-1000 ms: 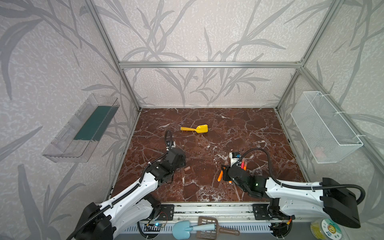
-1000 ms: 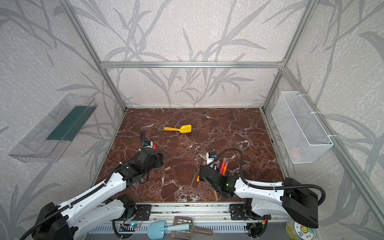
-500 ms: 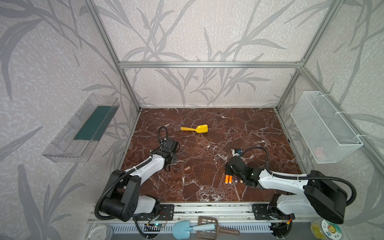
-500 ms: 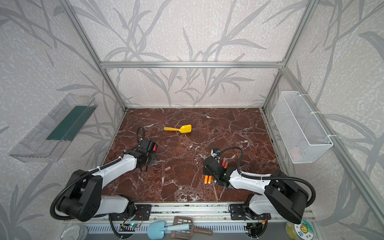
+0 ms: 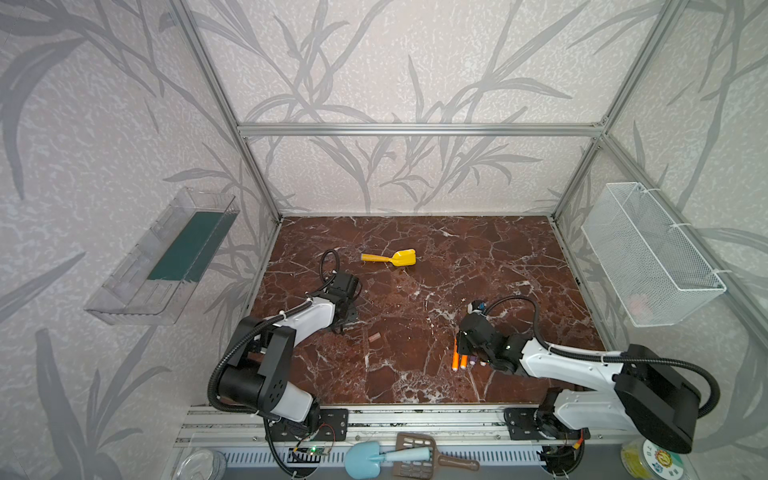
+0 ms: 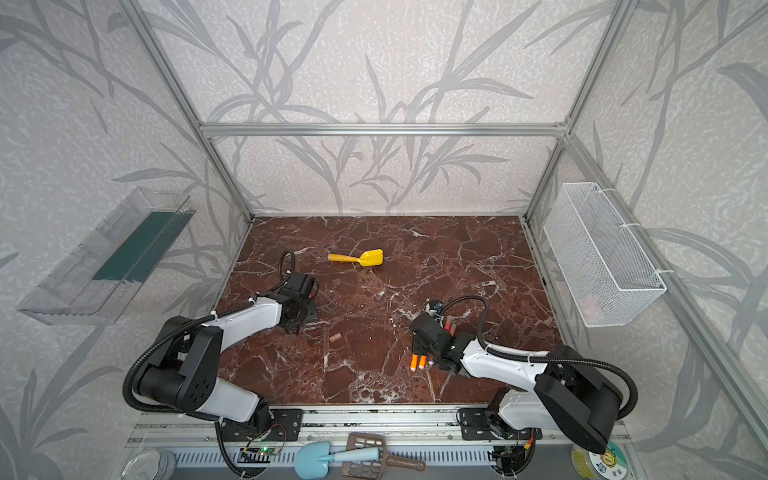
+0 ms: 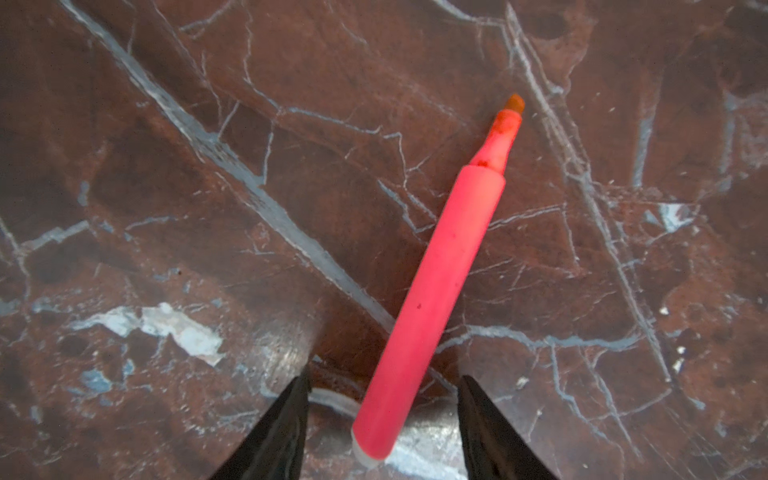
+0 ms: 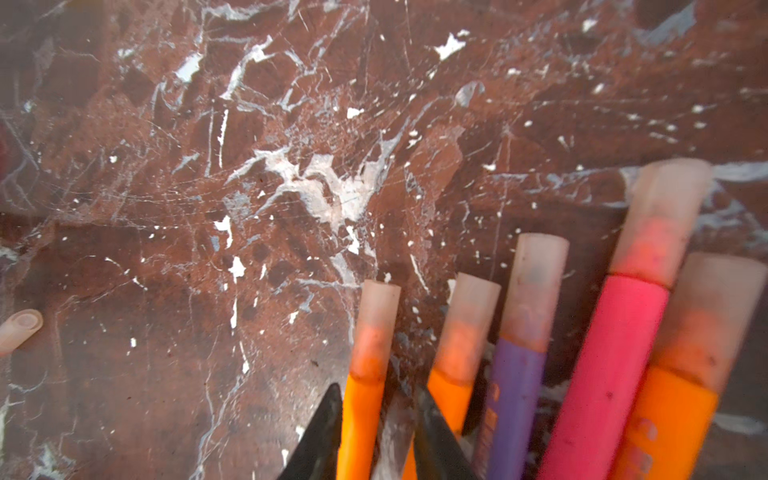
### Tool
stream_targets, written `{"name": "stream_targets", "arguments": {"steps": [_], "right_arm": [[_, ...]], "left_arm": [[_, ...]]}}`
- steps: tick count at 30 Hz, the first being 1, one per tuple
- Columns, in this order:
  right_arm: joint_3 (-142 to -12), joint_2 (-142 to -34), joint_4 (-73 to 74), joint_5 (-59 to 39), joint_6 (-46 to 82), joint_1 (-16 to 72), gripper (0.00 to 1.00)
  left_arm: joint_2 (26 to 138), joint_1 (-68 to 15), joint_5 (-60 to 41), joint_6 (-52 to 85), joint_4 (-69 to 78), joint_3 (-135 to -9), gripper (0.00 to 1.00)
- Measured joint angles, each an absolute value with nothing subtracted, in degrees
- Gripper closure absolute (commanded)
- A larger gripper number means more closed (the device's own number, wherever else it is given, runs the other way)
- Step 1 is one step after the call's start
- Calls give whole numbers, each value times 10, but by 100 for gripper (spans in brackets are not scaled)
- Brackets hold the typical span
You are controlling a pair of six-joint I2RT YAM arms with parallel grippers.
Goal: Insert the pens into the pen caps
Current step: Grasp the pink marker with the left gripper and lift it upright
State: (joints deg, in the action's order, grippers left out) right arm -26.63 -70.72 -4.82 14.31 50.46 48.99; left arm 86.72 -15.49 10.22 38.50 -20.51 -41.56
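Marble tabletop (image 5: 478,257): left gripper (image 7: 382,382), nine o'clock, spread astride one uncapped pink pen (image 7: 436,282); right gripper (image 8: 376,395), five o'clock, parted around one of five capped pens (image 8: 615,353); one loose cap (image 8: 18,328).

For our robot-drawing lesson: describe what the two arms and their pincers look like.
The left arm and right arm: white shells, black joints and bases, with a black ribbed cable along each. The left pincer and right pincer: two black pointed fingers each.
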Motion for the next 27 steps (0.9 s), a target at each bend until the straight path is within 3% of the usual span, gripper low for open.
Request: {"name": "stream_targets", "arguments": {"steps": [12, 21, 27], "right_arm": [[-255, -510, -81, 138, 480, 490, 54], [-211, -381, -78, 119, 475, 490, 47], [-197, -391, -13, 82, 477, 490, 45]], "left_arm": [[884, -152, 78, 376, -197, -429, 86], [859, -152, 49, 368, -214, -429, 95], [717, -196, 17, 361, -232, -425, 94]]}}
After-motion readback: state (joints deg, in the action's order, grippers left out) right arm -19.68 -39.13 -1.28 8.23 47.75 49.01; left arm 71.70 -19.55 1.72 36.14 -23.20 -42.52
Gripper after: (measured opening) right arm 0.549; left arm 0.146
